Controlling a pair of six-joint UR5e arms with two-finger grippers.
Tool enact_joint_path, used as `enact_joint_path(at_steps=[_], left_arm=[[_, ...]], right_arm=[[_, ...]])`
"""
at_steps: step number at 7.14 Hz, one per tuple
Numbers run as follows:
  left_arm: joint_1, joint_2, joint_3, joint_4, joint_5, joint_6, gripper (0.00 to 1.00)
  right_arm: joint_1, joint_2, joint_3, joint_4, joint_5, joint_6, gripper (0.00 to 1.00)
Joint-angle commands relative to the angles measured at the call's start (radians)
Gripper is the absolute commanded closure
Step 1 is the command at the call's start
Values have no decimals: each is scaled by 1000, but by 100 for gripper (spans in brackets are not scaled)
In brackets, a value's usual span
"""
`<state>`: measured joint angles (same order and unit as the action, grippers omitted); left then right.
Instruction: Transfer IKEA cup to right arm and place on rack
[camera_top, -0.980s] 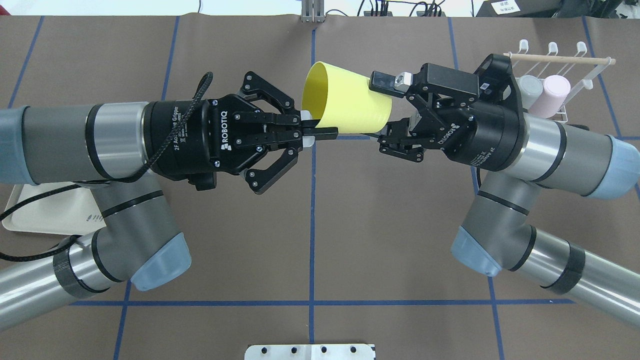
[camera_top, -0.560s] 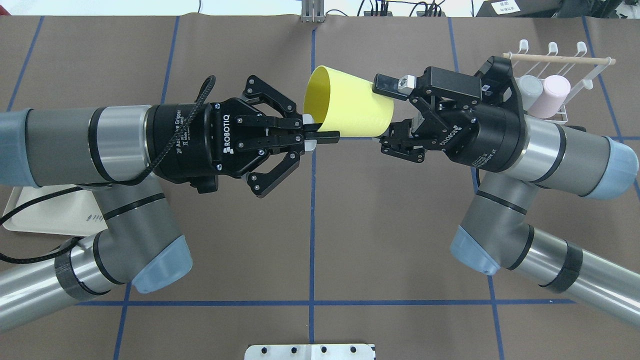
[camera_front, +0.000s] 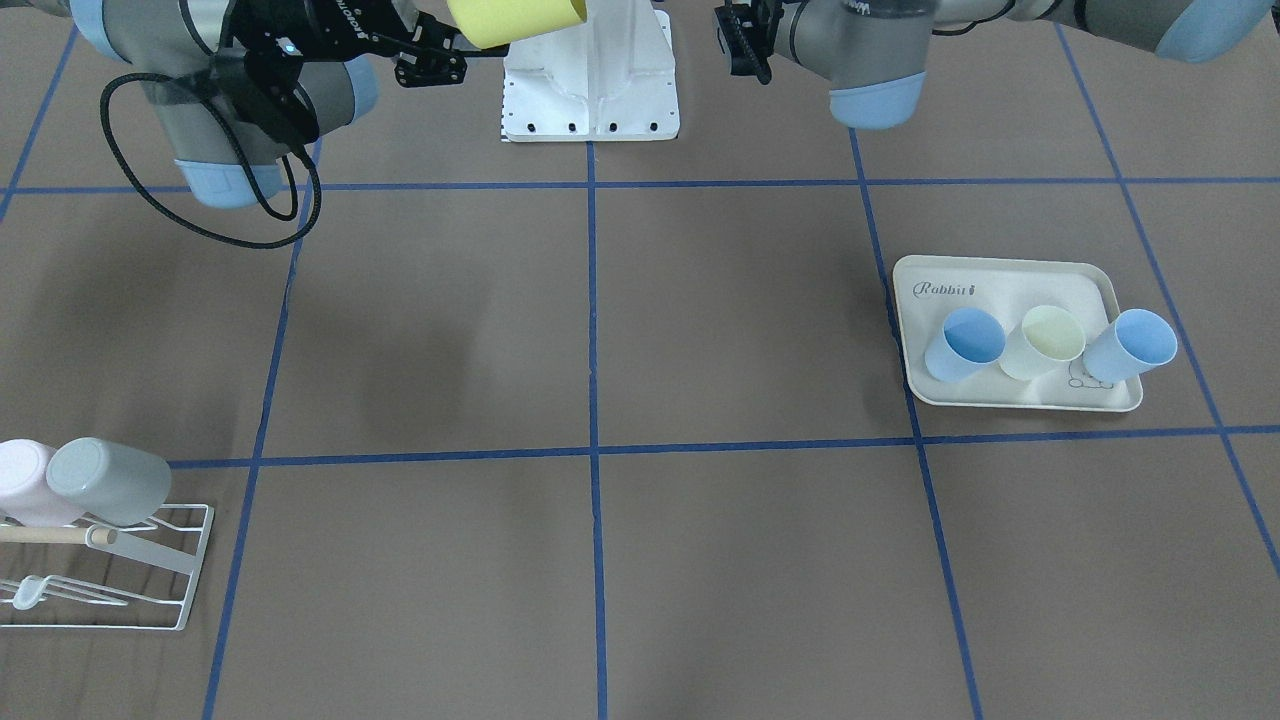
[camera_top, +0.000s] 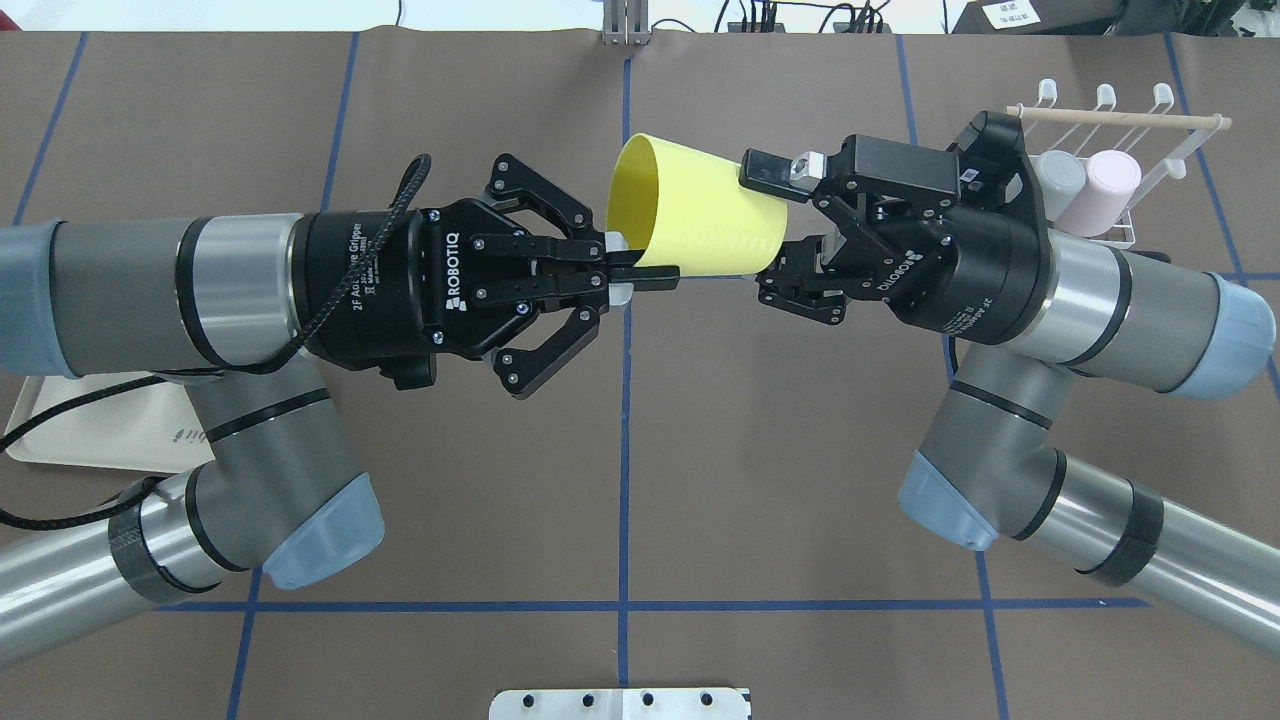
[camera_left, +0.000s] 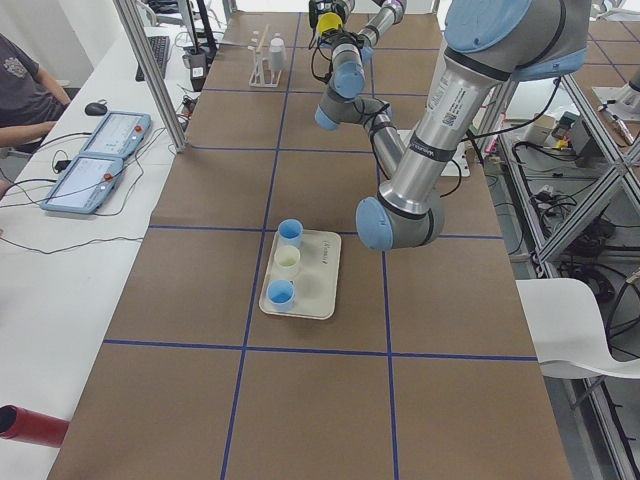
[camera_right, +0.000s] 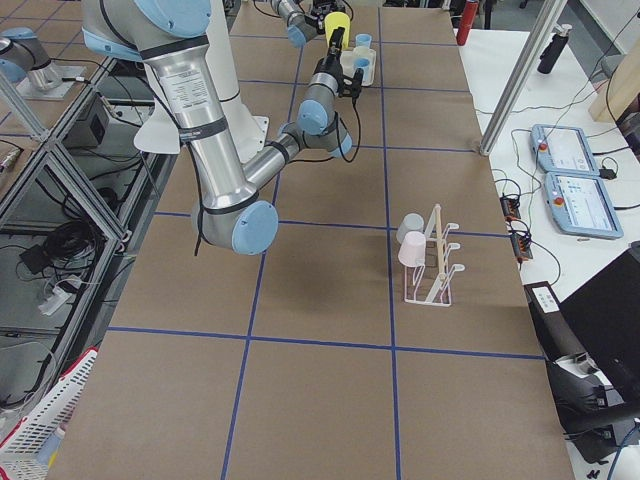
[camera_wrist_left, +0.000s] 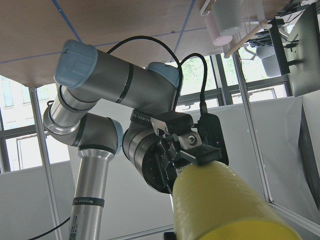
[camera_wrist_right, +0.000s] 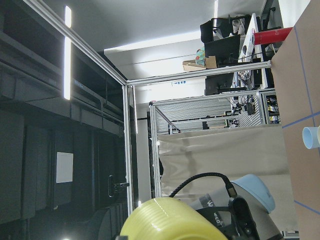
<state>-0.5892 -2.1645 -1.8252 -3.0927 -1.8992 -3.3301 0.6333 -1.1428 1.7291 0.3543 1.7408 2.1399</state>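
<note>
Yellow IKEA cup (camera_top: 700, 215) hangs in the air above the table (camera_top: 800, 450), well apart from the rack (camera_right: 433, 272), and you see it between the two grippers. It lies on its side: its closed bottom looks toward the rack and its open mouth looks away from the rack.

The left gripper (camera_top: 640, 270) has its fingers pressed together on the cup's rim. One finger goes inside the mouth and the other one stays outside the wall.

The right gripper (camera_top: 768, 228) is at the bottom end of the cup, between the cup and the rack. Its fingers stand on two sides of the cup, and in the overhead view the upper fingertip (camera_top: 765, 175) lies over the cup's wall. You cannot tell from these views if this gripper presses the cup or only surrounds it.

On the rack, beside the light wooden rod (camera_top: 1120, 118), a grey cup (camera_top: 1060, 183) and a pink cup (camera_top: 1105, 190) sit side by side, touching, upside down and tilted.

At the end of the table opposite to the rack stands a cream tray (camera_front: 1040, 285) with the word "Rabbit" on it. It holds in a row a blue cup (camera_front: 965, 343), a pale yellow cup (camera_front: 1052, 340) and a second blue cup (camera_front: 1130, 345), all with the mouth up.
</note>
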Motion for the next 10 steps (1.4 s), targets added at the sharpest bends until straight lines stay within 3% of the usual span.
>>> enact_joint_path(at_steps=[1,2,3,5,7,8,10], left_arm=[[0,2,1,0,0,0,100],[0,3,-2,6,0,-2,27],[-3,11,-9,6,-3,-2,0],[-29,37,-14,0,-7,9,0],[-151,159,-49,5,-85,29,0],[-225,166,-36,17,-186,119,0],[-306,216,-10,109,-424,582,0]], right_arm=[[-1,1,-2,0,2,-1,64],[-1,1,-2,2,2,-3,69],[0,1,-2,2,2,-3,70],[2,0,1,2,3,-3,71],[12,-17,4,-4,6,-14,73],[43,-50,1,-26,17,-61,74],[92,-147,0,-159,130,-293,76]])
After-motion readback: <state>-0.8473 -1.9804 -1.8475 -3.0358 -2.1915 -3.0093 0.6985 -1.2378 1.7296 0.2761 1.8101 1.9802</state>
